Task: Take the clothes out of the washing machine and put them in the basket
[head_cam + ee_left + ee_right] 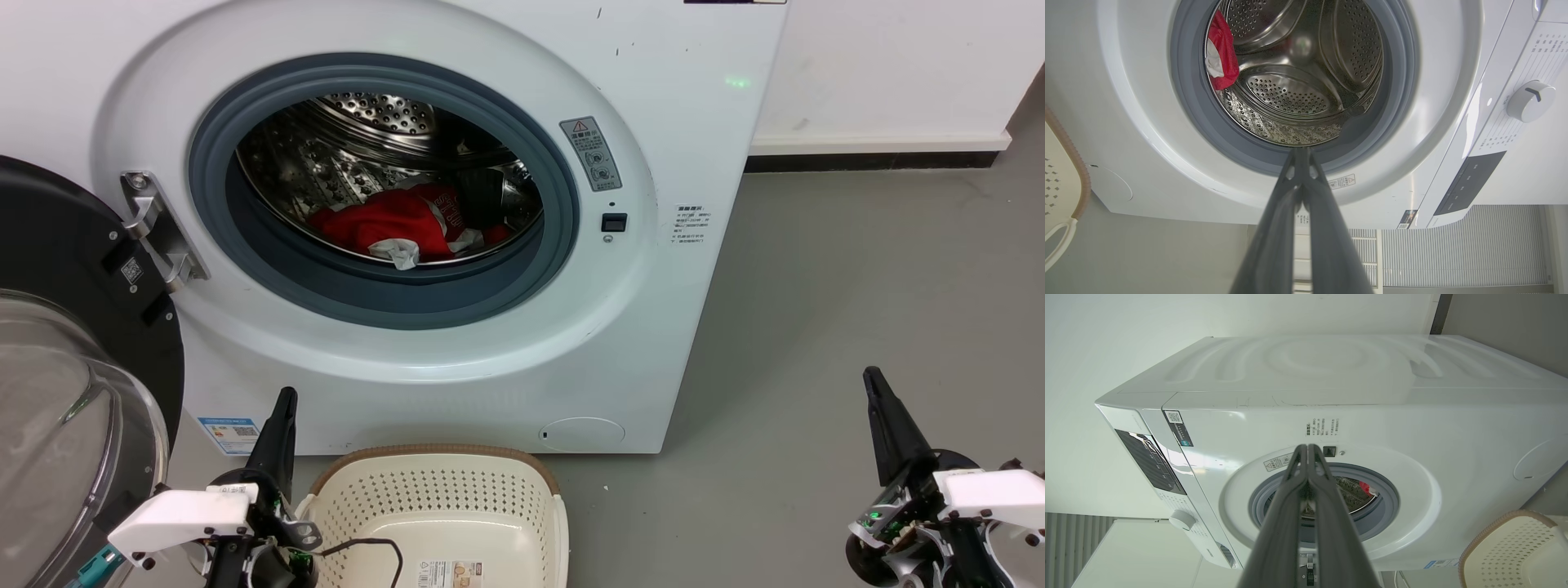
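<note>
Before the washing machine point(457, 376), basket point(441, 498) between left gripper point(286, 396) and right gripper point(872, 376), both closed.

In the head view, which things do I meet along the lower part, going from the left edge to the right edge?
glass door → left end effector → basket → grey floor → right end effector

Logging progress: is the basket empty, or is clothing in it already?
Empty, as far as visible: the basket holds just a paper label on its bottom; the red clothes lie in the drum.
</note>
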{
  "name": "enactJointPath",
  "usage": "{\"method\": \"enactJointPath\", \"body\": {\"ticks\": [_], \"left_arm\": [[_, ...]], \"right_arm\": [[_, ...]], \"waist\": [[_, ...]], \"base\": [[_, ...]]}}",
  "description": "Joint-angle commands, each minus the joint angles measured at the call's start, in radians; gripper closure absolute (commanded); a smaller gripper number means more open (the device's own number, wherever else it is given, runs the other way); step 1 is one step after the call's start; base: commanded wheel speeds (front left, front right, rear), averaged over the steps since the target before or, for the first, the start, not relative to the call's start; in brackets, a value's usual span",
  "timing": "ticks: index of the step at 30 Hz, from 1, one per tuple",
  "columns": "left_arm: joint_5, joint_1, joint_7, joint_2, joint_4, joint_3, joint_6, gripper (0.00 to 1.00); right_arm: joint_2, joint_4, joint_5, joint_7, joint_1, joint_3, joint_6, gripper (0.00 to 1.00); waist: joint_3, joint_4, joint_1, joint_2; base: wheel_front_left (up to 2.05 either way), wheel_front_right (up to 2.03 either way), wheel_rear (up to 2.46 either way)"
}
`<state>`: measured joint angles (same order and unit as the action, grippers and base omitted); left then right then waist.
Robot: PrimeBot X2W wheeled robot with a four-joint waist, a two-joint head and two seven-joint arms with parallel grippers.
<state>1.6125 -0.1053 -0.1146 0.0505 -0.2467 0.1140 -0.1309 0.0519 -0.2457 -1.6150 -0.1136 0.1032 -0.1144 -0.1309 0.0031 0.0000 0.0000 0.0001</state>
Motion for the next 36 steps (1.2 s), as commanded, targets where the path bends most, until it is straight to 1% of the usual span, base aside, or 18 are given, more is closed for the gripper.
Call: {"method": "enactJointPath", "body": {"ticks": [1,36], "left_arm": [[0.001,-0.008,-0.001,-0.001,0.001,0.002,-0.002,1.00],[0.001,-0.008,-0.001,-0.001,0.001,0.002,-0.002,1.00]], "right_arm": [[-0.002,-0.001,0.005,0.000,0.012,0.000,0.000,1.00],[-0.002,-0.001,0.005,0.000,0.012,0.000,0.000,1.00]], "waist": [[0.000,0.000,0.0000,-0.0001],[0.000,0.000,0.0000,-0.0001]], "base": [[0.00,0.00,0.00],[0.00,0.00,0.00]]}}
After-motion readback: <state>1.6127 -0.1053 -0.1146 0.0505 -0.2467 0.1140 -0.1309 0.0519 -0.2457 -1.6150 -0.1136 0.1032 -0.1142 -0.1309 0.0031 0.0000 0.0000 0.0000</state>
